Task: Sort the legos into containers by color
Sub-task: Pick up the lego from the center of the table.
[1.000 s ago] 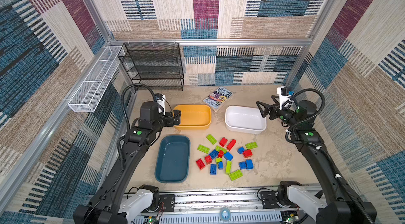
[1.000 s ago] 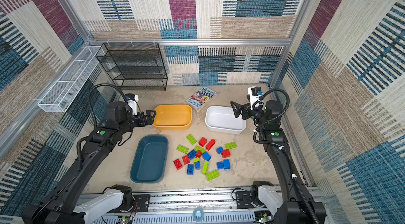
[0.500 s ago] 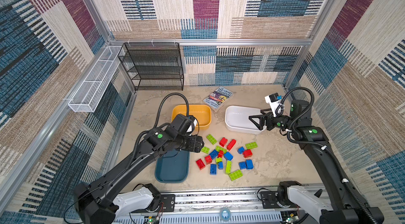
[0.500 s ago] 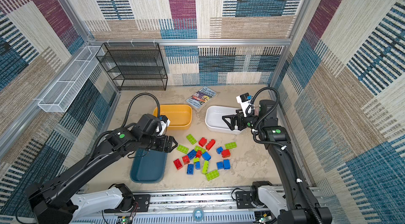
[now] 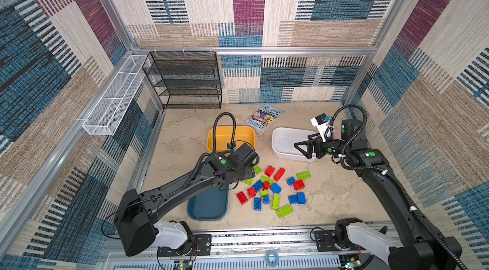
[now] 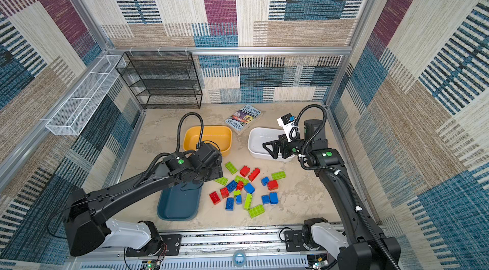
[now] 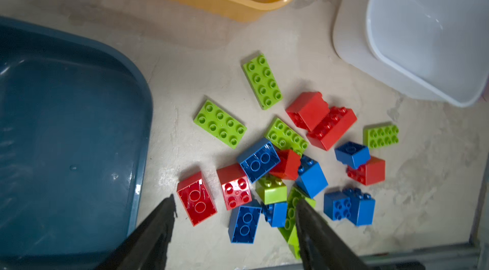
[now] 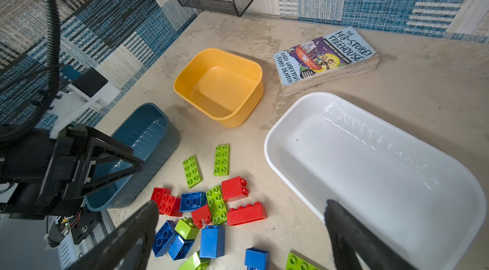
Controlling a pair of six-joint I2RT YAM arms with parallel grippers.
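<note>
Several red, blue and lime green legos (image 5: 275, 188) (image 6: 248, 188) lie in a loose pile on the floor. Around them stand the three containers, all empty: yellow (image 5: 243, 136), white (image 5: 285, 141) and dark teal (image 5: 209, 205). My left gripper (image 7: 235, 200) hangs open over the pile's edge nearest the teal bin, holding nothing. Below its gap lie an upturned red brick (image 7: 197, 198) and an upturned blue one (image 7: 244, 225). In both top views its wrist hides the fingers. My right gripper (image 5: 301, 149) (image 8: 242, 204) is wide open and empty over the white bin's near rim.
A paperback book (image 5: 263, 118) lies behind the yellow and white bins. A black wire shelf (image 5: 185, 81) stands at the back left, and a white mesh basket (image 5: 111, 99) hangs on the left wall. A metal rail (image 5: 264, 239) runs along the front.
My left arm swung from beside the yellow bin to the pile's left edge, its jaws narrowing somewhat. The right gripper came forward over the white bin. No brick has moved.
</note>
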